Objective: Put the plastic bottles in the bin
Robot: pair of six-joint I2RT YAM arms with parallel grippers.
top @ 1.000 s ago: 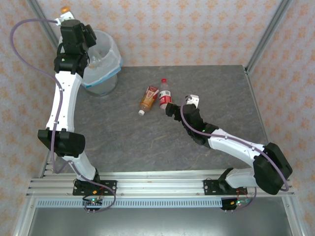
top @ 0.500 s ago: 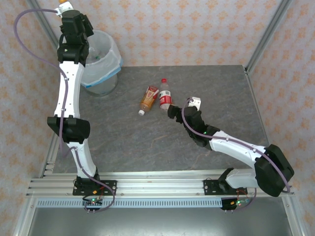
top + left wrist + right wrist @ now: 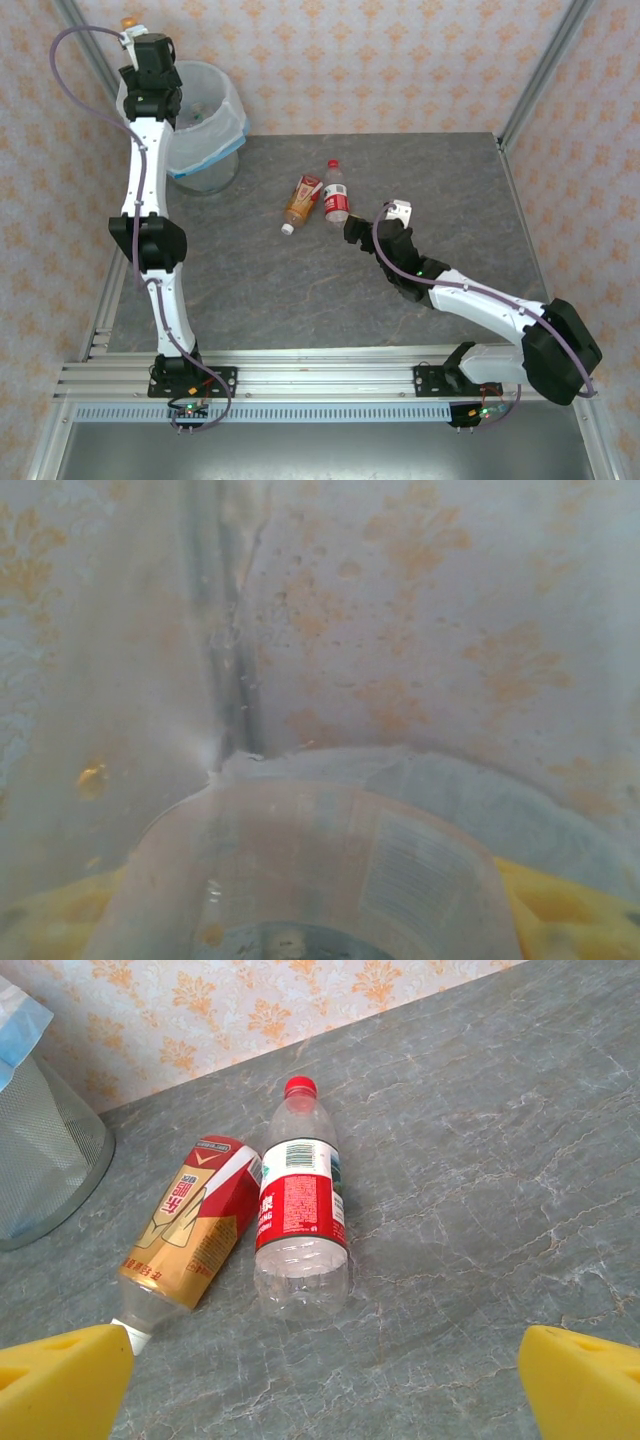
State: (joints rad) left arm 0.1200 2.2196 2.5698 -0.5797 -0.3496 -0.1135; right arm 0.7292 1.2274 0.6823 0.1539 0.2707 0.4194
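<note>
The bin [image 3: 205,125], a round grey bucket with a white, blue-edged bag, stands at the table's back left. My left gripper [image 3: 134,36] hovers at its far left rim, its jaws around a clear plastic bottle whose orange cap [image 3: 128,22] points away. In the left wrist view that bottle [image 3: 300,860] sits between my yellow fingers [image 3: 565,910]. Two bottles lie side by side mid-table: a gold-and-red labelled one [image 3: 303,200] [image 3: 195,1225] and a clear one with red label and red cap [image 3: 335,192] [image 3: 298,1200]. My right gripper [image 3: 352,228] [image 3: 320,1390] is open just to the right of the clear bottle's base.
Patterned wallpaper walls and metal corner posts [image 3: 540,70] close in the table. The grey marble tabletop [image 3: 450,180] stretches to the right of the bottles. The bin's mesh wall [image 3: 40,1150] stands left of the bottles in the right wrist view.
My left arm has straightened and come down, shifting the held bottle slightly toward the bin's back left rim. The right gripper has drawn back a little from the clear bottle.
</note>
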